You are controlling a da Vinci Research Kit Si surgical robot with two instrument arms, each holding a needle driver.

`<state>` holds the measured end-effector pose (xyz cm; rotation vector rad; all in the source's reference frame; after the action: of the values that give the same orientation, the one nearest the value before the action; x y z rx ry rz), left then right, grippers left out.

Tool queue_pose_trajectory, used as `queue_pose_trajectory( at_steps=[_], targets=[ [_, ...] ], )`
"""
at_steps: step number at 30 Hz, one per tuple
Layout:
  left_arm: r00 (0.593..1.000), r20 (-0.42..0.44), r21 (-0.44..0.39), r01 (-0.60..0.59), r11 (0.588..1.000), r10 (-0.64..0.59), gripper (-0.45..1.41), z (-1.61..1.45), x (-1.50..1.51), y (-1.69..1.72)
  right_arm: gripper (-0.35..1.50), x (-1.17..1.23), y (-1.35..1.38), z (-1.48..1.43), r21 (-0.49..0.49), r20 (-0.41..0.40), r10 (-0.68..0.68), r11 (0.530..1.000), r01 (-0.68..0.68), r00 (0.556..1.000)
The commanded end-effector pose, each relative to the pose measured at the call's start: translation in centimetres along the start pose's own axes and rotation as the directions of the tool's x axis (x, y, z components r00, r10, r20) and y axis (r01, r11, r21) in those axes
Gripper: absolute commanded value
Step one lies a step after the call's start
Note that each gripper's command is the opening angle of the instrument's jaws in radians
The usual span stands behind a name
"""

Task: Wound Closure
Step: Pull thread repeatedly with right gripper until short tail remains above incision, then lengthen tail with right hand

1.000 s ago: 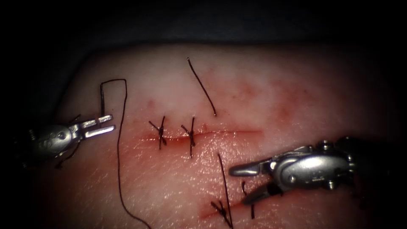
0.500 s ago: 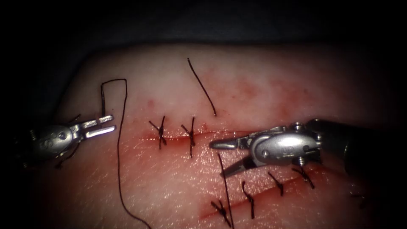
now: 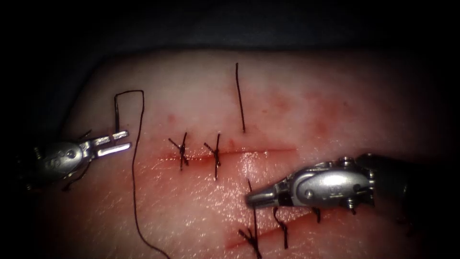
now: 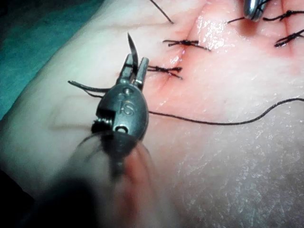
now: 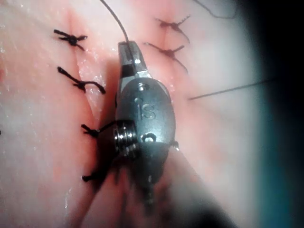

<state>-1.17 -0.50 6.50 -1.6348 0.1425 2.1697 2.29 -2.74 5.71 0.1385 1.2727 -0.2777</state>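
Note:
On the tissue [image 3: 335,105] the upper cut [image 3: 268,149] carries two knotted stitches [image 3: 182,151] at its left end. My left tool [image 3: 128,139] lies left of the cut and is shut on the curved needle [image 4: 132,47] near its middle, clear of the tissue with its point free. Thread [image 3: 135,168] loops from the needle and runs down the tissue. My right tool [image 3: 249,200] lies below the cut's middle, shut on a strand of thread [image 5: 114,19]. That strand's free tail [image 3: 239,96] stands upright above the cut.
A second cut [image 3: 268,230] lower right carries several knotted stitches [image 3: 282,225], partly under the right tool's shaft [image 3: 383,177]. Red fluid wets the tissue around both cuts. Dark cloth [image 3: 230,24] lies beyond the tissue's far edge.
The right tool swung up to the upper cut with open jaws, then came down and shut on the strand. The free tail swung from slanted to upright. The left tool stayed still.

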Motion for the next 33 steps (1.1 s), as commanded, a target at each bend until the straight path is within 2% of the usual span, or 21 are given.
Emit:
queue_pose_trajectory(
  at_steps=[1, 8, 9, 10, 11, 12, 13, 14, 20, 23, 24, 25, 26, 27, 28, 29, 31, 33],
  targets=[
    [1.000, -0.003, 0.001, -0.002, 1.000, 0.002, -0.45, 0.09, -0.01, -0.02, -0.35, 0.07, 0.00, 0.10, 0.004, -0.008, 0.001, 1.000, -0.001, 1.000],
    [1.000, 0.002, -0.002, -0.004, 1.000, 0.004, -0.45, 0.10, -0.01, -0.01, -0.35, 0.16, -0.14, 0.17, 0.015, -0.007, 0.009, 1.000, -0.009, 1.000],
    [1.000, 0.002, -0.002, -0.004, 1.000, 0.004, -0.45, 0.10, 0.00, -0.01, -0.08, 0.14, -0.12, 0.17, -0.016, -0.029, 0.015, 1.000, -0.016, 0.999],
    [1.000, 0.002, -0.002, -0.004, 1.000, 0.004, -0.45, 0.10, 0.00, -0.01, 0.27, 0.13, -0.09, 0.16, -0.040, -0.047, 0.020, 0.999, -0.022, 0.999],
    [1.000, 0.002, -0.002, -0.004, 1.000, 0.004, -0.45, 0.10, 0.00, -0.01, 1.03, 0.09, -0.02, 0.12, -0.086, -0.075, 0.033, 0.996, -0.040, 0.997],
    [1.000, 0.002, -0.002, -0.004, 1.000, 0.004, -0.45, 0.10, 0.00, -0.01, 1.03, 0.09, -0.02, 0.12, -0.086, -0.075, 0.033, 0.996, -0.040, 0.997],
    [1.000, 0.002, -0.002, -0.004, 1.000, 0.004, -0.45, 0.10, 0.00, 0.00, 1.21, 0.06, 0.01, 0.10, -0.098, -0.084, 0.038, 0.994, -0.047, 0.996],
    [1.000, 0.002, -0.002, -0.004, 1.000, 0.004, -0.45, 0.10, 0.00, 0.00, 1.30, 0.03, 0.04, 0.08, -0.110, -0.092, 0.043, 0.993, -0.053, 0.995],
    [1.000, 0.002, -0.001, -0.004, 1.000, 0.004, -0.45, 0.10, 0.00, 0.00, 1.40, -0.25, 0.22, -0.18, -0.174, -0.032, 0.116, 0.977, -0.120, 0.993],
    [1.000, 0.002, -0.001, -0.005, 1.000, 0.005, -0.45, 0.10, 0.00, 0.00, 1.35, -0.38, 0.35, -0.31, -0.196, -0.003, 0.180, 0.965, -0.177, 0.984],
    [1.000, 0.002, -0.001, -0.005, 1.000, 0.005, -0.45, 0.10, 0.00, 0.00, 1.26, -0.42, 0.38, -0.34, -0.198, -0.003, 0.227, 0.954, -0.224, 0.974],
    [1.000, 0.002, -0.001, -0.005, 1.000, 0.005, -0.45, 0.11, 0.00, 0.00, 1.06, -0.46, 0.43, -0.38, -0.204, -0.008, 0.324, 0.926, -0.318, 0.946],
    [1.000, 0.002, -0.001, -0.005, 1.000, 0.005, -0.45, 0.11, 0.00, 0.00, 1.00, -0.48, 0.47, -0.39, -0.220, -0.007, 0.406, 0.891, -0.397, 0.914],
    [1.000, 0.004, -0.002, -0.005, 1.000, 0.005, -0.45, 0.11, 0.00, 0.00, 0.96, -0.50, 0.52, -0.39, -0.246, -0.020, 0.501, 0.837, -0.490, 0.865],
    [1.000, 0.004, -0.002, -0.005, 1.000, 0.005, -0.45, 0.12, 0.00, 0.01, 0.95, -0.52, 0.57, -0.38, -0.277, -0.063, 0.613, 0.747, -0.604, 0.787],
    [1.000, 0.002, -0.003, -0.006, 1.000, 0.006, -0.45, 0.13, 0.00, 0.02, 0.98, -0.54, 0.62, -0.35, -0.298, -0.102, 0.662, 0.692, -0.658, 0.742],
    [1.000, 0.004, -0.004, -0.007, 1.000, 0.007, -0.45, 0.14, 0.00, 0.03, 1.20, -0.58, 0.71, -0.27, -0.331, -0.172, 0.738, 0.581, -0.743, 0.653],
    [1.000, 0.004, -0.007, -0.008, 1.000, 0.008, -0.45, 0.14, 0.00, 0.03, 1.26, -0.61, 0.78, -0.19, -0.343, -0.200, 0.786, 0.504, -0.793, 0.585]
  ],
)
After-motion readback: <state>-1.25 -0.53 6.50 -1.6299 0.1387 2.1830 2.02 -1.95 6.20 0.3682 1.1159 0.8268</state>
